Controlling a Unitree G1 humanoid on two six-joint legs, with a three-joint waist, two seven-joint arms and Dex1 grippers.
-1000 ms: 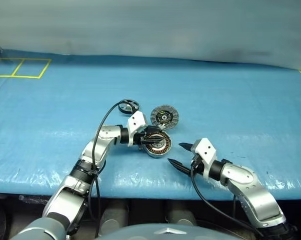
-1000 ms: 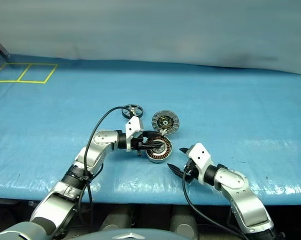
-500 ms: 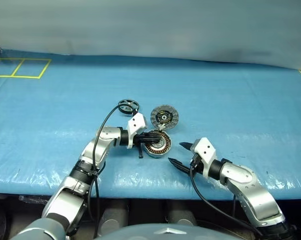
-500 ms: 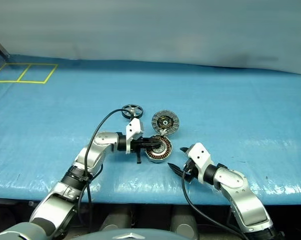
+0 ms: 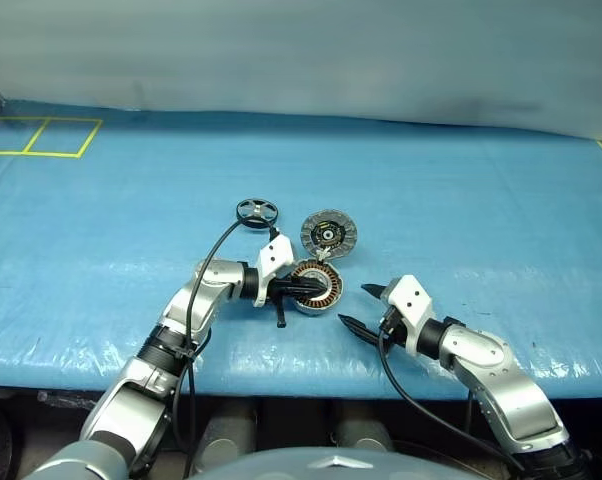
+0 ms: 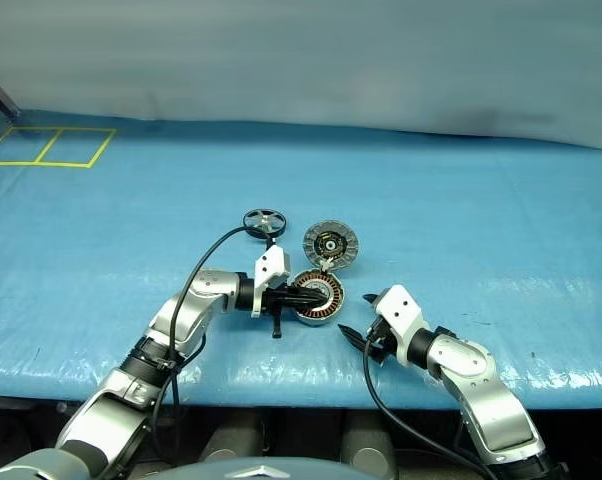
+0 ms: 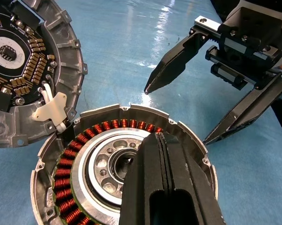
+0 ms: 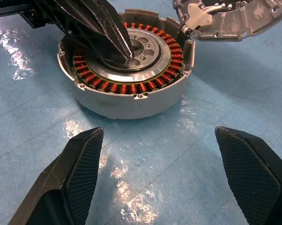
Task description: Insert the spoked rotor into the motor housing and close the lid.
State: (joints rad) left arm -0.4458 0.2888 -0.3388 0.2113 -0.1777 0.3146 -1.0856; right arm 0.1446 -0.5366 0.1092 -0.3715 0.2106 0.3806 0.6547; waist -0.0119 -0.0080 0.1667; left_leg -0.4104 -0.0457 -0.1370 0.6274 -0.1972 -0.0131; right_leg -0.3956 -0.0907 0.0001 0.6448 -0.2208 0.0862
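The motor housing (image 5: 319, 291), a grey cup with copper windings (image 7: 68, 164), lies flat on the blue mat. My left gripper (image 5: 313, 285) is shut with nothing between its fingers (image 7: 152, 164); its tip rests over the housing's inner ring, as the right wrist view also shows (image 8: 124, 51). The lid (image 5: 328, 234) lies inner face up just behind the housing, touching its rim (image 7: 19, 61). Further back and to the left the black spoked rotor (image 5: 256, 211) lies alone. My right gripper (image 5: 353, 307) stands open on the near right of the housing, apart from it (image 8: 159, 133).
The blue mat (image 5: 461, 200) covers the whole table, and its front edge runs beneath my arms. Yellow tape squares (image 5: 41, 136) mark the far left corner. A black cable (image 5: 209, 250) loops from my left wrist.
My left gripper's fingers have closed together and moved a little towards me. The housing still lies flat. The right arm has kept still.
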